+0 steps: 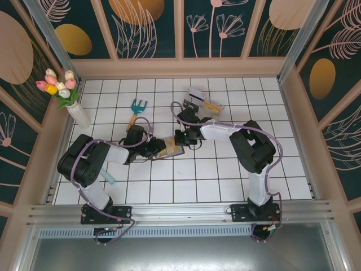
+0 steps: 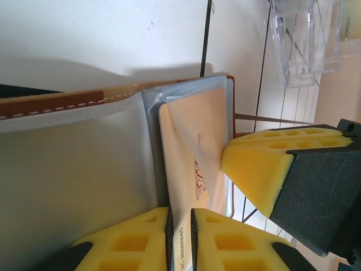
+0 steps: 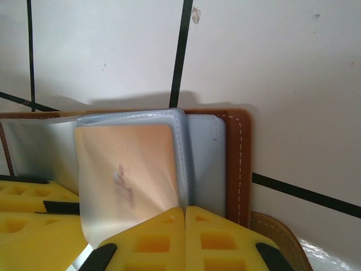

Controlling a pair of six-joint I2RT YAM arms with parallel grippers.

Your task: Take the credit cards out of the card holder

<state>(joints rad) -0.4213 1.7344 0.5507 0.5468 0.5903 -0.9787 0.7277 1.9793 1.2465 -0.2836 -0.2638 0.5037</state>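
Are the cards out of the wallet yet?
Not yet. Done: the card holder lies open. In hand: right fingers clamp it while left fingers sit open around the yellowish card, still in its pocket. Left: slide it out, then any others.

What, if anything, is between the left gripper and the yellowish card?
Nothing visible. The left gripper is open around the edge of the card, which sits in the cloudy pocket of the wallet. The right gripper is shut on the pocket page beside it, not across the card's way out.
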